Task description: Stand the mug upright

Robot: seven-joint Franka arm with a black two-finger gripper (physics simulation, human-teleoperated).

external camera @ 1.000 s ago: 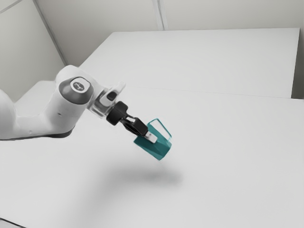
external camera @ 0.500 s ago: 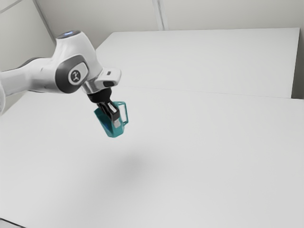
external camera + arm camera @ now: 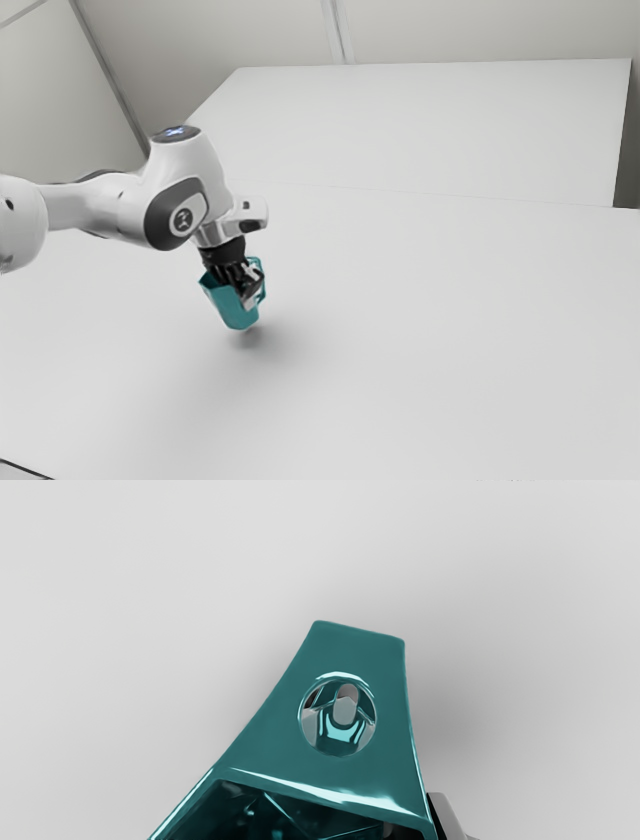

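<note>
I've got the pincer (image 3: 249,298) clamped on the mug (image 3: 231,311), low at the tabletop (image 3: 450,330), mouth up but tipped twd ext. view's left; can't tell if base touches. Prob. righting/lowering step. Next: level it, seat base flat, then release.

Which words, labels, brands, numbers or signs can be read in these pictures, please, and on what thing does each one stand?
No word, brand or number can be read.
Round emblem on the dark side cover of the arm: too small to read.
Blue-lit mark on the arm's upper end cap: too small to read.
Teal mug: no lettering on the sides that show.
</note>
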